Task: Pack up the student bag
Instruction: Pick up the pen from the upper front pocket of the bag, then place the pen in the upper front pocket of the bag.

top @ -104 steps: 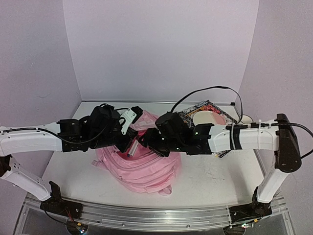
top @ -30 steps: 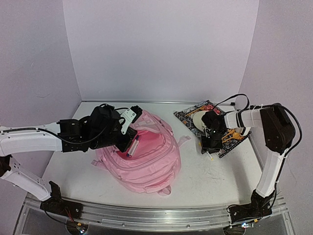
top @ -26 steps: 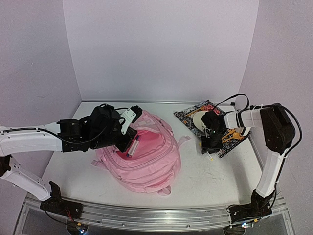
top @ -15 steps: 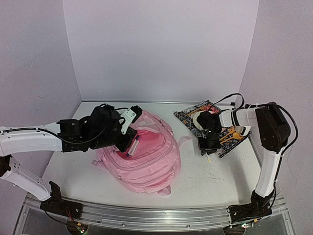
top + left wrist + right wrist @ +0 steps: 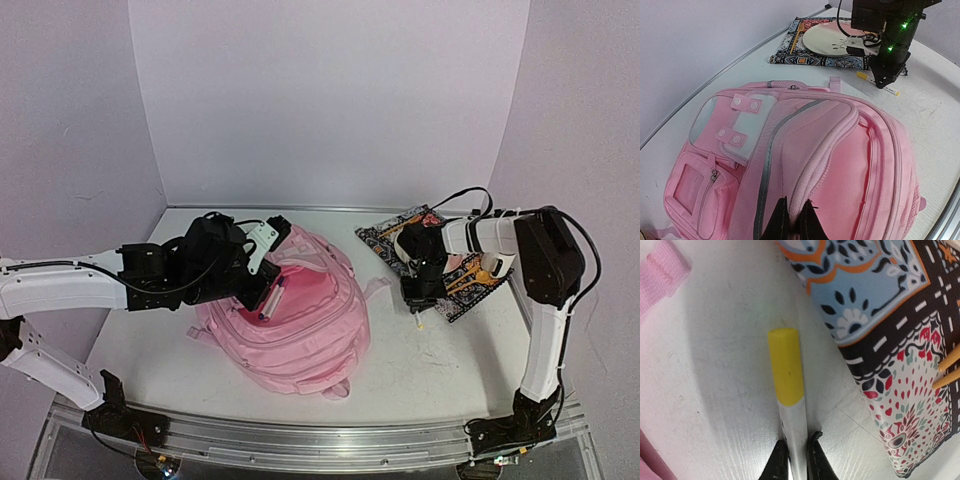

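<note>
Right gripper (image 5: 795, 458) clamps its two fingers on the white barrel of a marker (image 5: 792, 412), one fingertip pressed to each side. The marker lies flat on the white table (image 5: 715, 390), its yellow cap (image 5: 785, 366) jutting out ahead of the fingertips. Just beside the gripper, on the right of the wrist view, runs the edge of a patterned placemat (image 5: 890, 340), close to the marker but not touching it. Two orange sticks (image 5: 949, 367) cross the mat at the frame's edge. Farther out on the opposite side, a pink strap (image 5: 662, 265) reaches into the corner. Seen from above, a pale plate (image 5: 410, 240) rests on the placemat beyond the gripper.

Left gripper (image 5: 795, 222) is pinched tight on a padded fold of pink fabric at the mouth of the student bag (image 5: 830, 150). The bag spreads out under and ahead of this gripper, its main compartment gaping to the right of the fingers. Its snap-flap front pockets (image 5: 737, 125) are to their left. Past the bag's far end, well ahead of the left gripper, the right gripper and its marker stand beside the placemat and plate.

From the overhead camera, the student bag lies on the table directly below the left gripper and well apart from the right gripper, off to that gripper's left, between the two arms.
</note>
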Controlling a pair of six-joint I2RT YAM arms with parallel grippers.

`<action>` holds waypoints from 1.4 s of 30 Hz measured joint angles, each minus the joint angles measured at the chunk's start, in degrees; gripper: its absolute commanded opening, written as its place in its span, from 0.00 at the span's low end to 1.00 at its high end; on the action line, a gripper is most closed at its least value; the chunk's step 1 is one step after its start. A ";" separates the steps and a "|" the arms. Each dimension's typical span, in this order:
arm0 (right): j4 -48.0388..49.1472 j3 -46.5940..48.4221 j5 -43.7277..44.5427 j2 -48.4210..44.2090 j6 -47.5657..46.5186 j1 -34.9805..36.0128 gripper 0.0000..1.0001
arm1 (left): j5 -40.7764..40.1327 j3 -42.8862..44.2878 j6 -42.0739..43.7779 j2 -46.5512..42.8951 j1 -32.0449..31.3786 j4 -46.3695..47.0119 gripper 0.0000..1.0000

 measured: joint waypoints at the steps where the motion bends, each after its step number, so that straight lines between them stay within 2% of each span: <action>1: 0.33 -0.30 -0.09 -0.22 0.11 0.02 0.00 | 0.00 0.00 0.00 0.00 0.00 0.00 0.00; 6: 3.22 -4.71 -3.07 -5.30 2.17 0.54 0.00 | 0.33 0.00 0.00 0.00 0.00 0.00 0.00; 16: 10.45 -15.80 -10.80 -25.93 11.67 4.60 0.00 | 1.05 0.00 0.00 0.00 0.00 -0.02 0.00; 21: 16.06 -20.99 -14.27 -33.37 20.13 10.71 0.00 | 1.09 0.00 0.00 0.00 0.00 -0.02 0.00; 26: 25.83 -25.17 -16.01 -39.02 30.72 18.24 0.00 | 1.60 0.00 -0.02 0.00 0.00 -0.02 0.00; 32: 36.14 -25.59 -13.64 -38.40 41.09 25.92 0.00 | 2.14 0.00 -0.02 0.00 0.00 -0.04 0.00; 37: 41.19 -20.53 -10.41 -29.78 47.00 31.02 0.00 | 2.19 0.00 -0.02 0.00 0.00 -0.04 0.00; 42: 44.49 -14.14 -8.74 -21.68 50.35 32.76 0.00 | 2.42 0.00 -0.02 0.00 0.02 -0.04 0.00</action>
